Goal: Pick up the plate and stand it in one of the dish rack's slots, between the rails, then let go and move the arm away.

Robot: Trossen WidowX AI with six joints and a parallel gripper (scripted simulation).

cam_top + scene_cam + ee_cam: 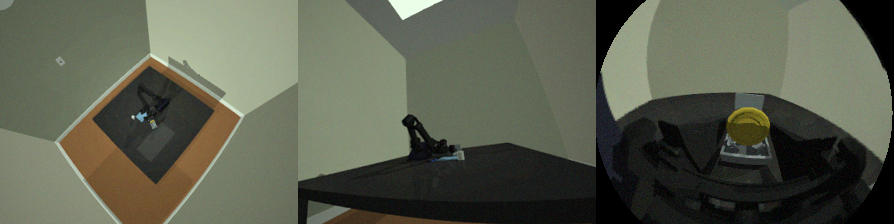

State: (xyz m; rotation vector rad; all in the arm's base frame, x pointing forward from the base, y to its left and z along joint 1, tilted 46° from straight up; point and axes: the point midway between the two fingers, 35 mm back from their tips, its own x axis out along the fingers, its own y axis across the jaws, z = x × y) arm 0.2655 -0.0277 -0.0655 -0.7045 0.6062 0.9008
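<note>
The yellow plate [152, 121] [748, 126] is small in the top view. In the wrist view it is round, its face is towards the camera, and it appears upright at the grey dish rack [154, 126] [746, 159]. Its lower edge overlaps the rack's slots; which slot it is in cannot be told. The plate does not show in the exterior view. My gripper [748, 123] is open, with its dark fingertips close on either side of the plate. Any contact with the rim is too dark to tell.
A light blue flat thing [141, 117] [448, 158] lies beside the gripper and rack. A small white object [133, 117] [461, 155] stands at its far end. A dark blue block [163, 104] [419, 151] is by the arm's base on the black table [116, 116] [514, 174].
</note>
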